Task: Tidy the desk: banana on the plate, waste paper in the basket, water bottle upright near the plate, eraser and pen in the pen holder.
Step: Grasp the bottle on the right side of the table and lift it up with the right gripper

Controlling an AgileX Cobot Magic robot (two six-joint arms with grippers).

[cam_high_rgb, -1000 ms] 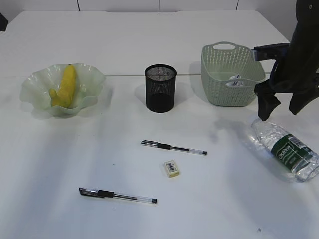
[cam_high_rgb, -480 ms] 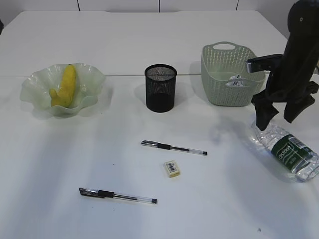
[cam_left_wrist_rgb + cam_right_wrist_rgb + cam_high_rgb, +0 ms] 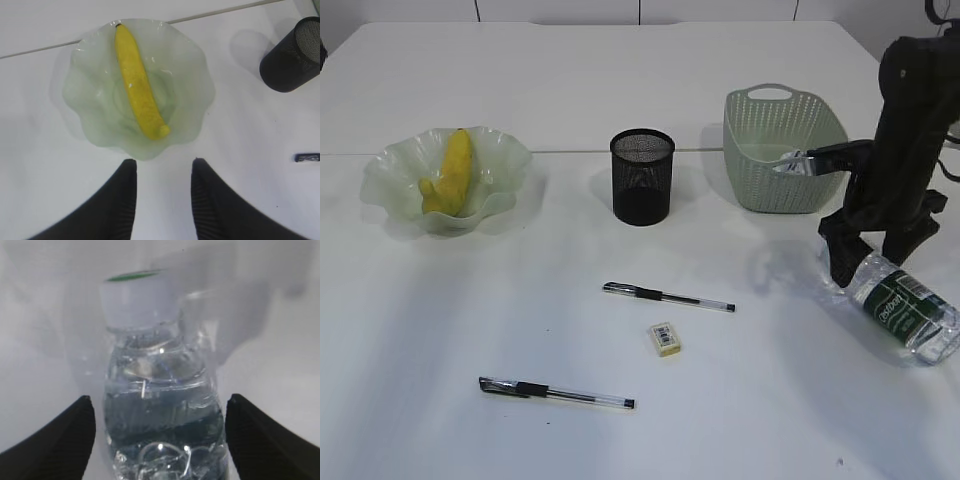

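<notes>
The large plain white desk (image 3: 520, 80) carries everything. At two o'clock stands the sage-green perforated plastic basket (image 3: 760, 185) with crumpled waste paper (image 3: 790, 162) inside. At nine o'clock sits the translucent pale green ruffled glass plate (image 3: 390, 165), the long curved yellow banana (image 3: 450, 172) lying in it. At twelve o'clock stands the black wire-mesh cylindrical pen holder (image 3: 642, 178).

At three o'clock the small clear plastic water bottle with a dark green label (image 3: 902, 308) lies on its side, cap end under the right gripper (image 3: 868, 252). Its jaws are spread wide and straddle the bottle near the shoulder, gripping nothing yet. The left gripper (image 3: 162, 197) hangs partly open and empty, high above the desk.

Near the centre lie two black-capped clear pens (image 3: 668, 296) (image 3: 556, 393) and, between them, the tiny cream-yellow eraser in a white sleeve (image 3: 665, 339).

The round, slick bottle could roll or squirt aside if the jaws close off-centre, or tip when stood upright.
</notes>
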